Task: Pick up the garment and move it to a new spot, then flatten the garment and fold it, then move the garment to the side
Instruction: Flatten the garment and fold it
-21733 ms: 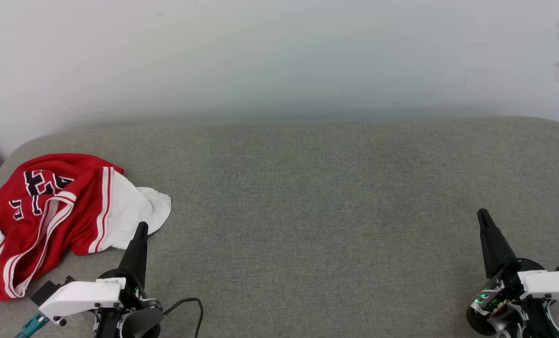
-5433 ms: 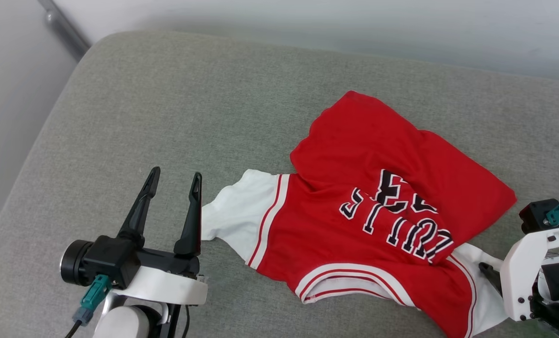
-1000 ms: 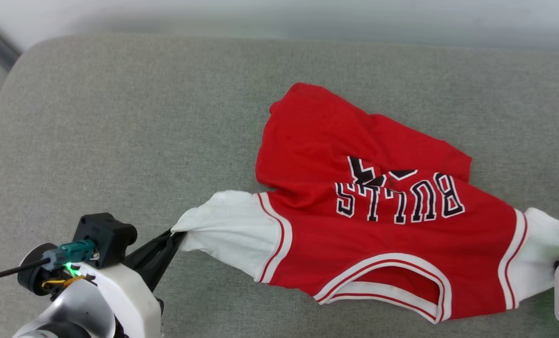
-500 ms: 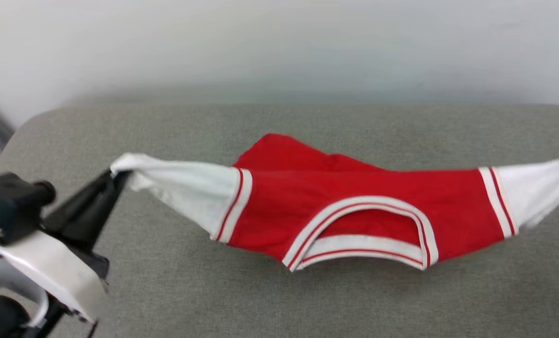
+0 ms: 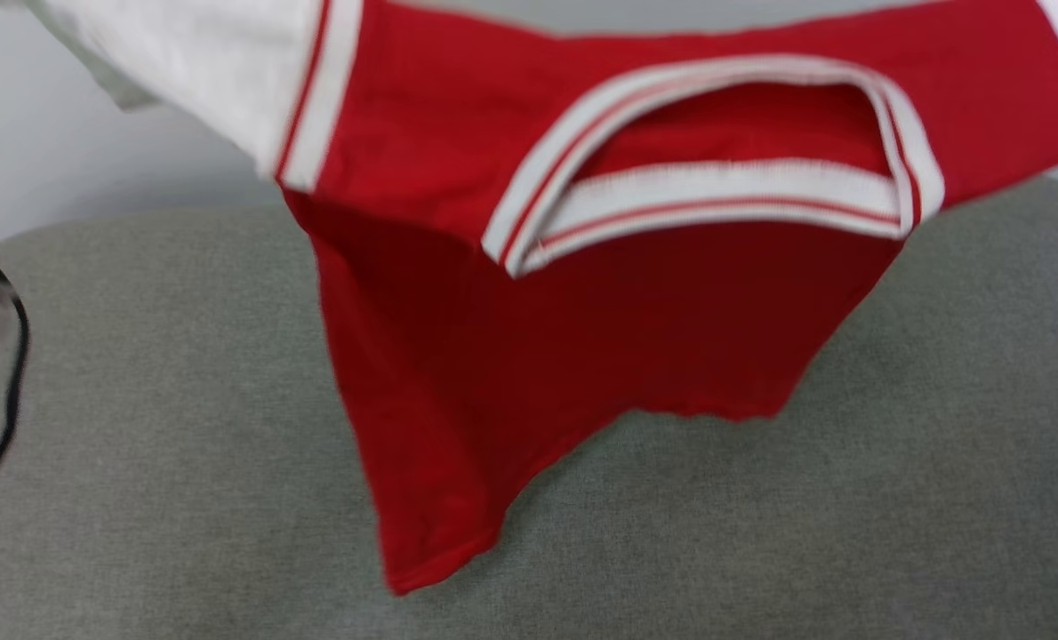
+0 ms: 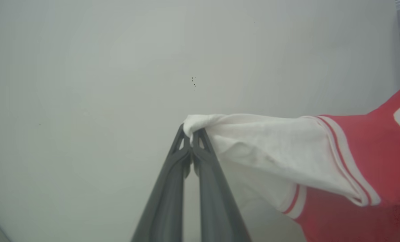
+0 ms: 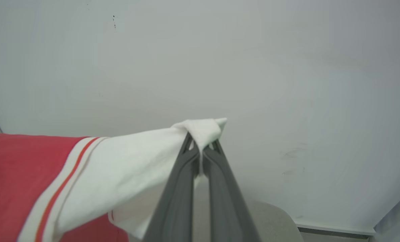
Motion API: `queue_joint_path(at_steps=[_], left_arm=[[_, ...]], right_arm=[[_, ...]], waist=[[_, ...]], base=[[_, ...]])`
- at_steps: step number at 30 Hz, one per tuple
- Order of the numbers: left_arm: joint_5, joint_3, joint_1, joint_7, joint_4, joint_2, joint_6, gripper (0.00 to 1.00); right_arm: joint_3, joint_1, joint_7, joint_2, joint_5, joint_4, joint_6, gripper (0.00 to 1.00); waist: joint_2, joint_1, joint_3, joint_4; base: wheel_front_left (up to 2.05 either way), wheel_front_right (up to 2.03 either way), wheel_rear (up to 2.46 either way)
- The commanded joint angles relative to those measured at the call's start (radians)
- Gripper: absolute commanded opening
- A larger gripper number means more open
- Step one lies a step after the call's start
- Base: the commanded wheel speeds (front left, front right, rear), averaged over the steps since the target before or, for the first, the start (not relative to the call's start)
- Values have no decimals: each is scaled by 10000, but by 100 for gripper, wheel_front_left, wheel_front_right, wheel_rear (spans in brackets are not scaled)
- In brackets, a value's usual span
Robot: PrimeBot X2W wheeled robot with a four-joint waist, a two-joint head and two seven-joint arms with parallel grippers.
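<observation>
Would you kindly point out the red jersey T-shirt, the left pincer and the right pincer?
red jersey T-shirt (image 5: 582,347), head view, hanging red body.
left pincer (image 6: 191,135), left wrist view, between its tips.
right pincer (image 7: 201,144), right wrist view, between its tips.

Grey fabric cushion; the lowest corner of the garment perhaps brushes it.

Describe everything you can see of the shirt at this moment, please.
The shirt is red, of soft knit-looking cloth, with white short sleeves and red-and-white striped trim at the neck opening and sleeve seams. It is held up in the air, spread wide by the sleeves: the left gripper is shut on one sleeve tip, the right gripper on the other. The body hangs down, slanted, its lowest corner close to the grey cushion; contact there cannot be told.
</observation>
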Motion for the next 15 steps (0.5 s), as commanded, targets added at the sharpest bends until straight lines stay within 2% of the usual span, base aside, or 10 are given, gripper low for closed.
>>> queue_joint_path(at_steps=[1,8,15], left_arm=[[159,-91,-774,18,377,112,-36,0],[510,-553,-3795,-90,2037,149,-121,0],[836,-1115,-6561,-640,4143,-315,-296,0]], right_arm=[[170,-726,-141,-25,-23,281,-2,0],[1027,-3135,-776,-209,-457,1214,-2,0],[1609,-5503,-1655,92,-1168,2716,-2,0]], waist=[[0,0,397,-92],[0,0,1806,-191],[0,0,3199,-151]], base=[[0,0,0],[0,0,0],[0,0,0]])
